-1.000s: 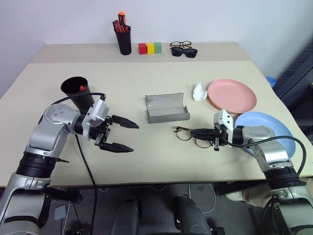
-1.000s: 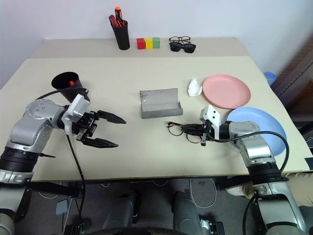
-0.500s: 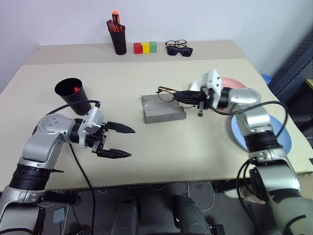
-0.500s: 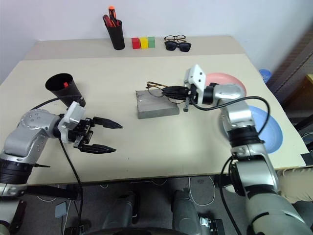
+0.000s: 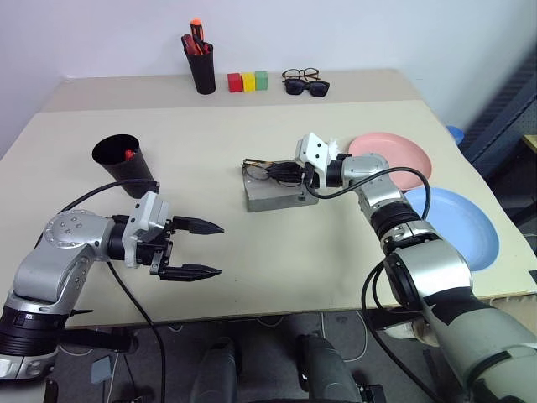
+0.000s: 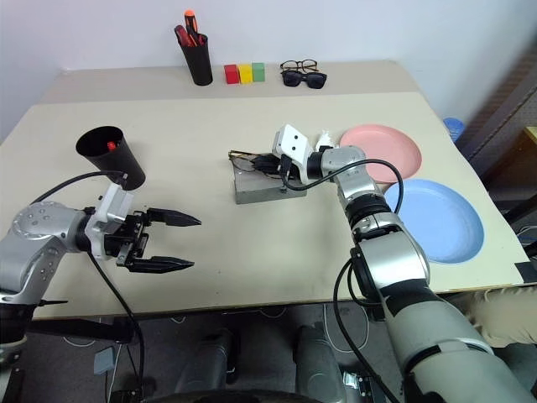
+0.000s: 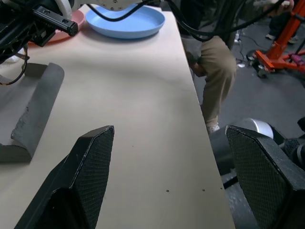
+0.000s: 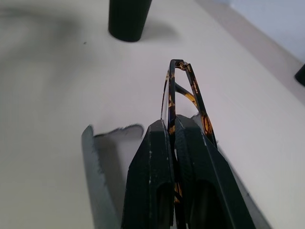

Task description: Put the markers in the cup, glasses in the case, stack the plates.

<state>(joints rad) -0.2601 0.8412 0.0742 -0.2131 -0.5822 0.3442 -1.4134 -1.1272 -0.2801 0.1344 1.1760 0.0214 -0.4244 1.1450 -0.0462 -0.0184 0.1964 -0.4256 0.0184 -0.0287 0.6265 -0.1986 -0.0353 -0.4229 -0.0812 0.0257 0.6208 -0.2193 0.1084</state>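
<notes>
Grey case (image 5: pixel 281 195) lies open; right tool (image 5: pixel 284 174) clamped on the glasses (image 5: pixel 267 171) above it, left tool (image 5: pixel 208 248) spread apart.

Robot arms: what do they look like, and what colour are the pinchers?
Both arms are shiny silver metal with rounded joints and black bands. A thin black cable loops along each. Each wrist carries a white block. The left gripper has two long, pointed black fingers with a fine mesh-like texture. The right gripper has the same black fingers.
</notes>
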